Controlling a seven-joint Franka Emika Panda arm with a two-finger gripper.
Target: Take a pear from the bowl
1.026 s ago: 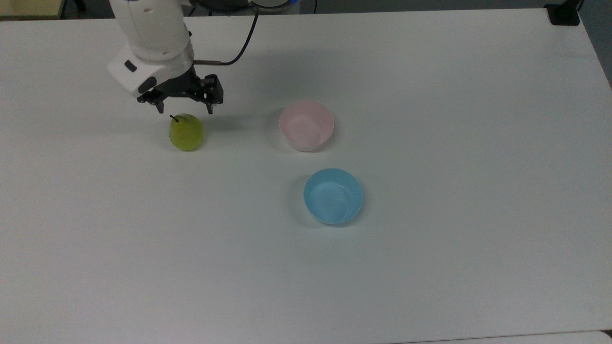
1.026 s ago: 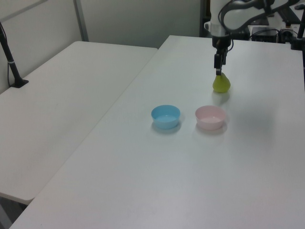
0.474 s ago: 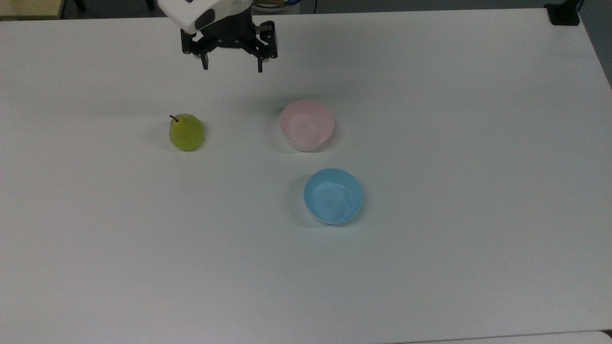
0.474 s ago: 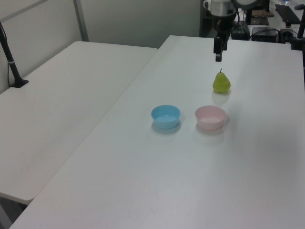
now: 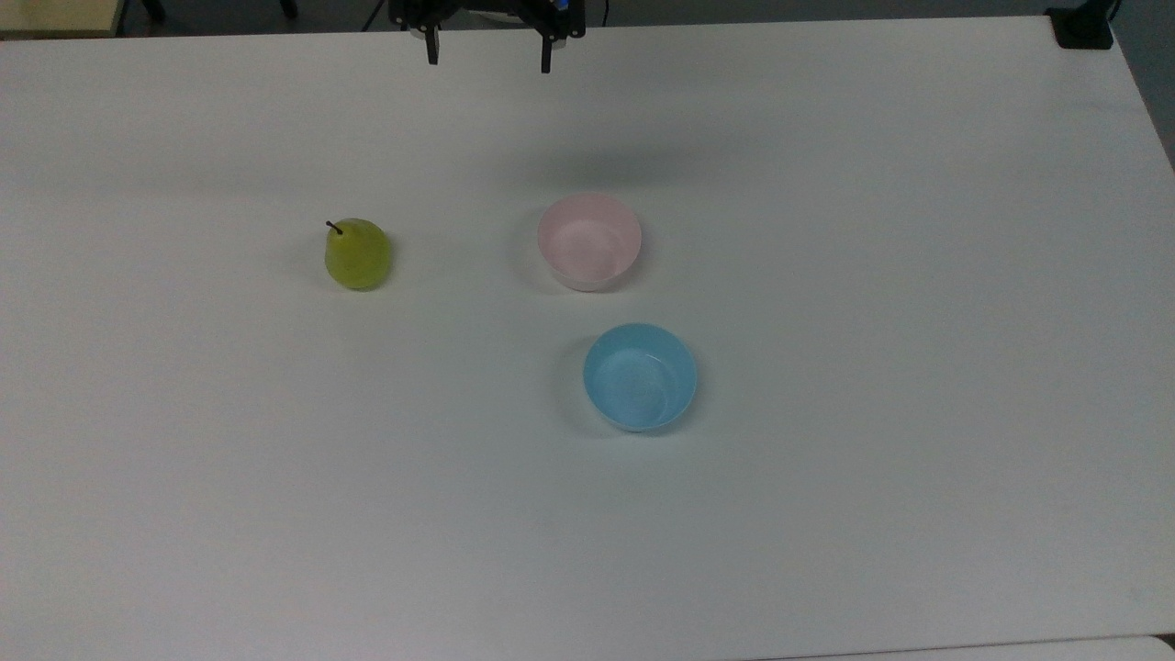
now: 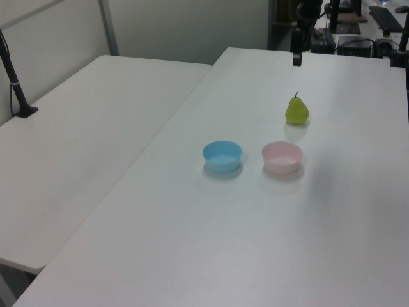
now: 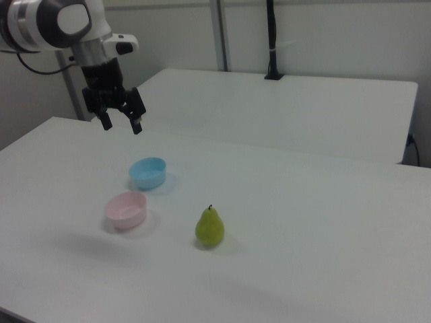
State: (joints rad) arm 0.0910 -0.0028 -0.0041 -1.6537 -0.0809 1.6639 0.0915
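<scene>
Gripper: the gripper [image 7: 121, 125] hangs high above the table [image 5: 826, 514], its two fingers spread apart and holding nothing.
Pear: the pear [image 5: 358, 255] stands upright on the bare table, stem up, not in a bowl.
Pink bowl: the pink bowl [image 5: 588, 240] has nothing in it and lies well apart from the pear, on the top view's right.
Direction: in the top view the pear lies below the gripper and toward the top view's left.
Long axis: vertical, so a straight descent over the stem seems suitable.
</scene>
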